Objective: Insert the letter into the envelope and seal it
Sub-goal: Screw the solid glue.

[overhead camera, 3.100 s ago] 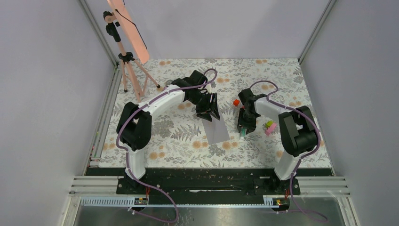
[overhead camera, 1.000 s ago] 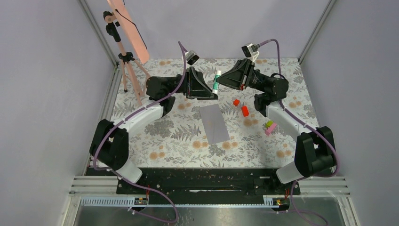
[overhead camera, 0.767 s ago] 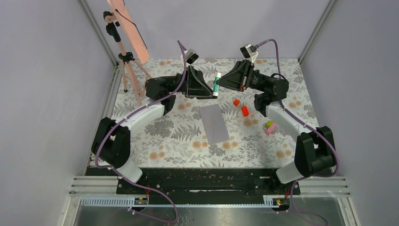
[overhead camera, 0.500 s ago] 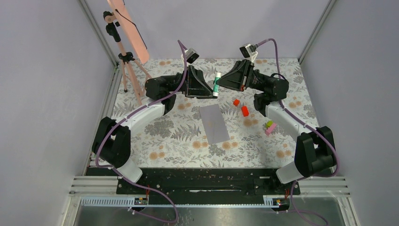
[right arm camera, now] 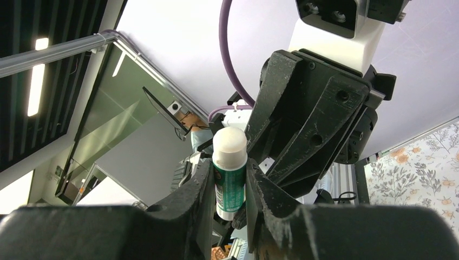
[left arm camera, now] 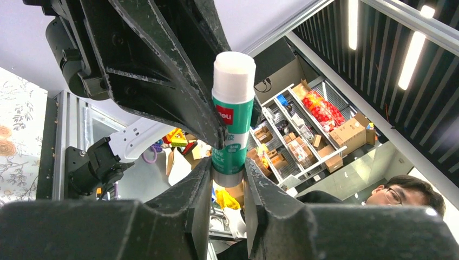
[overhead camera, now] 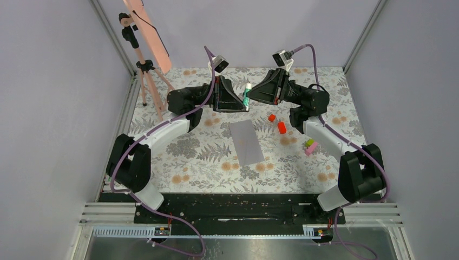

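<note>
Pinching one glue stick (left arm camera: 233, 108) from opposite ends, the left gripper (left arm camera: 227, 173) and right gripper (right arm camera: 229, 184) meet at upper centre, fingertips hard to separate from above. The envelope (overhead camera: 246, 142) lies flat mid-frame on the table (overhead camera: 189, 157); the letter cannot be made out.

Items counted: one envelope (overhead camera: 246, 142), one glue stick (overhead camera: 246, 93), two red blocks (overhead camera: 281, 127), one pink-and-yellow block cluster (overhead camera: 309, 145). Fixtures counted: one tripod (overhead camera: 145, 67); two robot arms, namely left arm (overhead camera: 162, 130) and right arm (overhead camera: 325, 138)
</note>
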You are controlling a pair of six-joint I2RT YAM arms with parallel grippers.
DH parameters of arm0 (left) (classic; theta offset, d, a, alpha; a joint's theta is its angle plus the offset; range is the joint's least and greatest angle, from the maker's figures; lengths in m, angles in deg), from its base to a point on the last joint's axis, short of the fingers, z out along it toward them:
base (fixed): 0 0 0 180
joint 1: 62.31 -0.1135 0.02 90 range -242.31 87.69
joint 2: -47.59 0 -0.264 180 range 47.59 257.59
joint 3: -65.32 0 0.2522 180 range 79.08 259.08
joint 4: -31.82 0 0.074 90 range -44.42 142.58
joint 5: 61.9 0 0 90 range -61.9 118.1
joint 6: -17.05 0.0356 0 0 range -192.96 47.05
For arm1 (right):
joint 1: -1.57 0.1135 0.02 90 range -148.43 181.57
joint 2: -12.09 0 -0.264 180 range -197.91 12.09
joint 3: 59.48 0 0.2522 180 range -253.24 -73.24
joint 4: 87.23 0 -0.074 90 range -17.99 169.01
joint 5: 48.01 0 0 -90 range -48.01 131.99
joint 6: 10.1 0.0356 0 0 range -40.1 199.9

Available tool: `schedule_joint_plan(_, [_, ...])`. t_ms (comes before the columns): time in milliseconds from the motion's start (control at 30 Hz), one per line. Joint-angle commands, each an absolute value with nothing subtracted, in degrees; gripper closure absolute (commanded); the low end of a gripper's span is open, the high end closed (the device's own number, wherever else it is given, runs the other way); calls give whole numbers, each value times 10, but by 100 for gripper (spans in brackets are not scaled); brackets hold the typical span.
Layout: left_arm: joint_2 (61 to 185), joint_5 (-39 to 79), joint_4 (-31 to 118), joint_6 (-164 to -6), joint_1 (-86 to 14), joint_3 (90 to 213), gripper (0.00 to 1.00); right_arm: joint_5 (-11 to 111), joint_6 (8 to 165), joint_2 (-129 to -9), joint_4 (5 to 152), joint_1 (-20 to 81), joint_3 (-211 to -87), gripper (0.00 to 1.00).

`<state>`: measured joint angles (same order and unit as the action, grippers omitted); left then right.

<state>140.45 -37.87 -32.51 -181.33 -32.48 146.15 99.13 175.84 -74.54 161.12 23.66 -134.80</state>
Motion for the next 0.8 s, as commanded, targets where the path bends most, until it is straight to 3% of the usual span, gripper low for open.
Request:
schedule_joint_plan(0, [1396,-344,-373,-1811,-324,1478,84,989,1743,-744,1642,241,-1349,100])
schedule_joint_plan(100, [1397,-338,-359,-1807,-325,1477,100,990,1737,-741,1632,241,-1339,100])
schedule_joint_plan(567, [1396,-321,-306,-1772,-326,1466,100,1000,1700,-727,1589,241,-1316,100])
schedule_joint_plan(600, [1397,-321,-300,-1770,-326,1466,93,1000,1698,-728,1589,241,-1315,100])
schedule_joint_plan(667, [1396,-319,-281,-1761,-326,1463,61,1001,1696,-727,1586,241,-1314,100])
schedule_joint_plan(733, [1386,-314,-250,-1739,-326,1457,40,1003,1688,-726,1572,241,-1313,100])
schedule_joint_plan(767, [1377,-311,-221,-1718,-326,1455,34,1005,1679,-723,1557,241,-1313,100])
